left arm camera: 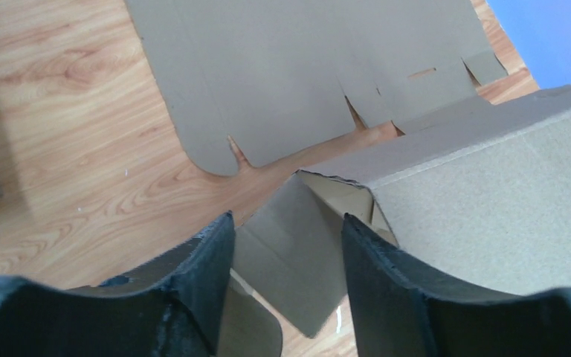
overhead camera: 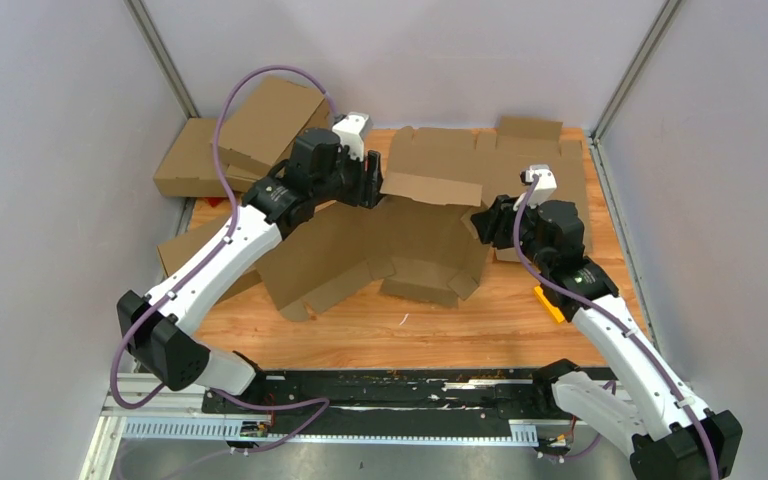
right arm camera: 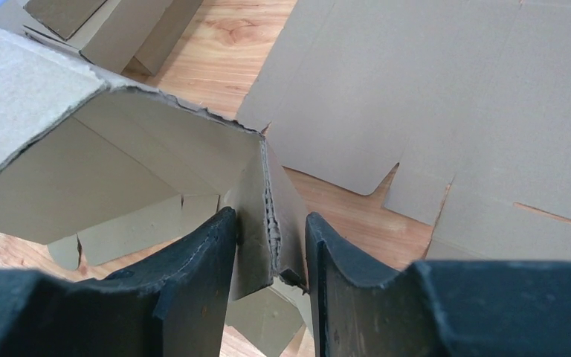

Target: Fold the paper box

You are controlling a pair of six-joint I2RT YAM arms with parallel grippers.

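The paper box (overhead camera: 400, 245) lies half-folded mid-table, with one long panel (overhead camera: 430, 185) raised between the two arms. My left gripper (overhead camera: 372, 188) is at that panel's left end. In the left wrist view it is open (left arm camera: 286, 219), and a loose flap (left arm camera: 297, 260) shows across the whole gap. My right gripper (overhead camera: 480, 222) is at the panel's right end. In the right wrist view it is shut (right arm camera: 271, 216) on the doubled corner flap (right arm camera: 264, 223) of the box, both fingers against the cardboard.
A flat die-cut cardboard sheet (overhead camera: 500, 150) lies behind the box at the back right. Folded brown boxes (overhead camera: 250, 130) are stacked at the back left, and more cardboard (overhead camera: 185, 250) lies under the left arm. An orange object (overhead camera: 548, 303) sits beside the right arm.
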